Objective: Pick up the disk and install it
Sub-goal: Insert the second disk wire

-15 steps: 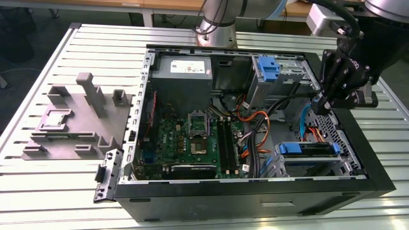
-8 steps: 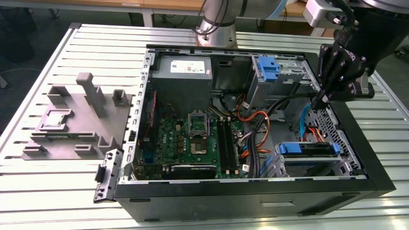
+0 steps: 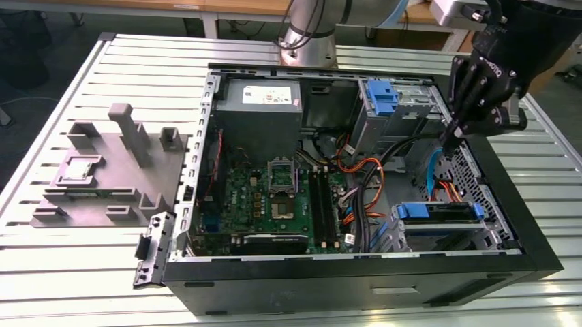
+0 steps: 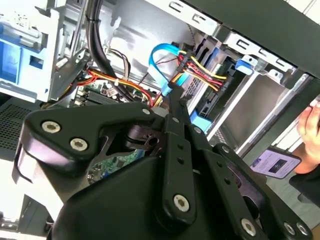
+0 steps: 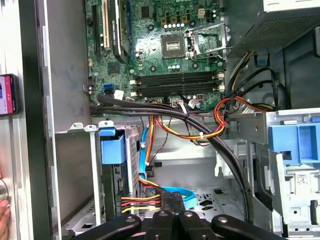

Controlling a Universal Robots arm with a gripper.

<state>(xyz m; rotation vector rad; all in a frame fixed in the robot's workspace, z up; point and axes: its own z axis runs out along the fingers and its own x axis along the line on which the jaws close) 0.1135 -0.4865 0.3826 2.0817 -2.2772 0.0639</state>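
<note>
The disk (image 3: 437,212), framed by its blue carrier, sits in the drive cage at the near corner of the open computer case, on the exterior view's right. In the first wrist view its blue carrier end (image 5: 111,148) shows inside the cage, and yellow, red and black wires (image 5: 142,202) run to it. My gripper (image 3: 448,140) hangs above the case just beyond that cage, apart from the disk. Its fingers (image 4: 172,107) are shut together with nothing between them. The gripper (image 5: 173,216) also shows in the first wrist view.
A blue bracket (image 3: 382,97) is fixed to the far metal drive bay. The grey holder block (image 3: 108,172) stands on the slatted table at the exterior view's left. Orange and blue cables (image 3: 364,184) cross the case. A hand (image 4: 310,131) holds a phone (image 4: 272,162) beside the case.
</note>
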